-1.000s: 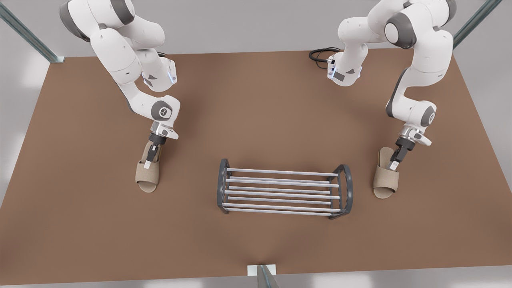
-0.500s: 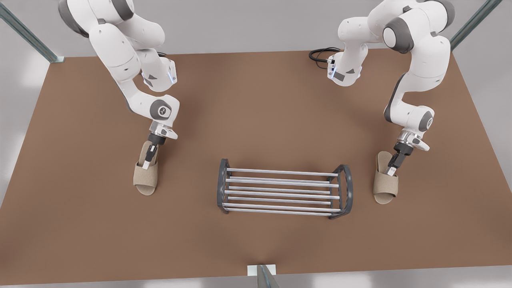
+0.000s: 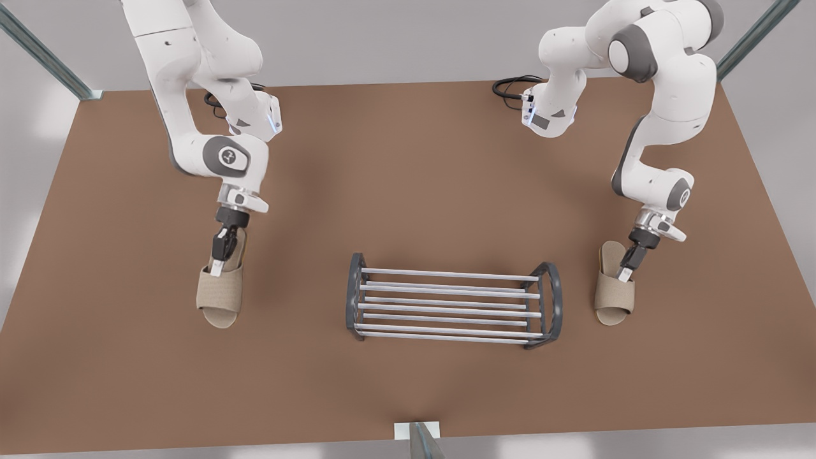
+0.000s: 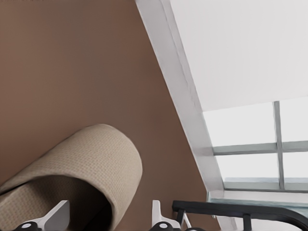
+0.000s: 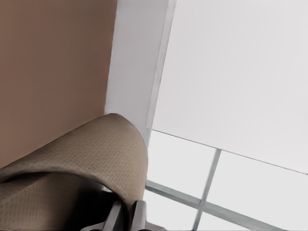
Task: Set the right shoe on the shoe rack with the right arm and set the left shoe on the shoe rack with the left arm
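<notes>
Straddling shoes (image 3: 220,294) (image 3: 615,296): R hand (image 3: 217,271), L hand (image 3: 623,275)

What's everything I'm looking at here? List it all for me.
Slipper: 1, beige, front view's left.
Second slipper: 1, beige, front view's right, on the table.
Shoe rack: 1, dark-grey frame with silver bars, between the slippers.
Table: 1, brown, under everything.
Cables: 2, black, far edge, by the arm bases.
Right gripper: 1, black, shut on the slipper.
Left gripper: 1, black, open astride the second slipper's upper.
</notes>
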Robot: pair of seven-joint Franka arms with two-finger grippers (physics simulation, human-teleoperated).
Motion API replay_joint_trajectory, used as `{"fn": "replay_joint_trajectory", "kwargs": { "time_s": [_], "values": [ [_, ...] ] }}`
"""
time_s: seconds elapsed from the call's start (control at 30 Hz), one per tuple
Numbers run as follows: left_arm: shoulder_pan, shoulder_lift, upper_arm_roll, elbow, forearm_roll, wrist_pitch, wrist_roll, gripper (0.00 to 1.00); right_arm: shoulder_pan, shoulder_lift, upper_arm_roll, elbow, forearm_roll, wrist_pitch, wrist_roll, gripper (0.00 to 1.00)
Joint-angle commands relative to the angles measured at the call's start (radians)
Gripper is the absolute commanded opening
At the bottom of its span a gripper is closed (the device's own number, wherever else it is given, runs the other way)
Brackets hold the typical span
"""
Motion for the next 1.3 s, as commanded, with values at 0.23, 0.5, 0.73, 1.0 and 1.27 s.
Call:
{"fn": "replay_joint_trajectory", "kwargs": {
  "time_s": [0.23, 0.5, 0.73, 1.0, 1.27],
  "values": [
    [-0.015, 0.019, -0.029, 0.067, -0.004, 0.087, -0.047, 0.87, 0.12, -0.018, 0.023, 0.261, 0.287, 0.461, 0.058, 0.21],
    [-0.015, 0.033, -0.048, 0.093, -0.004, 0.104, -0.058, 0.57, 0.235, 0.074, 0.154, 0.434, 0.496, 0.373, 0.046, 0.21],
    [-0.018, 0.025, -0.048, 0.092, -0.003, 0.103, -0.055, 0.26, 0.401, 0.234, 0.16, 0.591, 0.924, 0.059, -0.287, 0.21],
    [-0.071, -0.191, -0.048, 0.075, 0.008, 0.095, -0.043, 0.23, 0.491, 0.428, 0.043, 0.741, 0.898, 0.004, -0.296, 0.21],
    [-0.237, -0.527, -0.064, 0.004, 0.016, 0.297, -0.196, 0.21, 0.496, 0.508, 0.011, 0.795, 0.842, -0.012, -0.29, 0.21]
  ]
}}
